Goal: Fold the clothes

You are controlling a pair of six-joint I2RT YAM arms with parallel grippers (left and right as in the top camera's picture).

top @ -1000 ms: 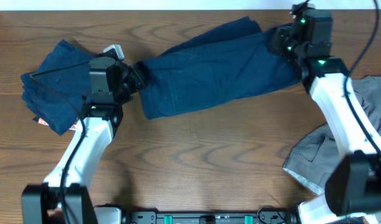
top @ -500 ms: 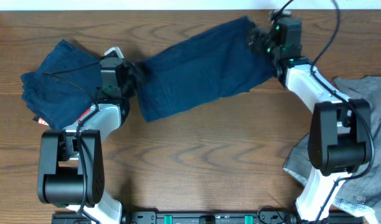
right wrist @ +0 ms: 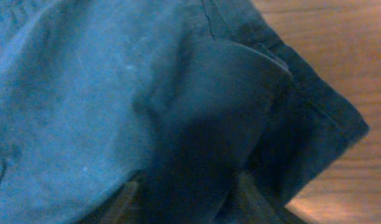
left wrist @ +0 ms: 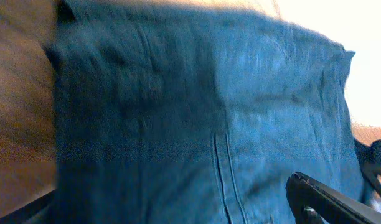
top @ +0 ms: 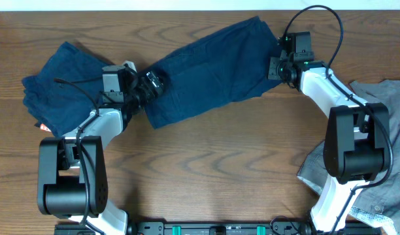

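A long dark blue garment (top: 206,65) lies folded in a band across the middle of the table. My left gripper (top: 151,83) is at its left end, open wide. In the left wrist view blue cloth (left wrist: 197,106) fills the picture, and the gripper (left wrist: 178,218) has one black finger (left wrist: 330,202) at the lower right. At the garment's right end is my right gripper (top: 278,65). The right wrist view shows this gripper (right wrist: 189,202) with its fingers (right wrist: 125,202) part-way apart astride a dark fold of cloth (right wrist: 197,124).
A second blue garment (top: 56,91) lies folded at the far left, just behind the left arm. A grey garment (top: 383,130) is heaped at the right edge. Bare wooden table (top: 213,163) runs along the front.
My left gripper has let go of the garment's left end and opened wide. My right gripper opened and has drawn part-way in again. The blue garment has settled flat.
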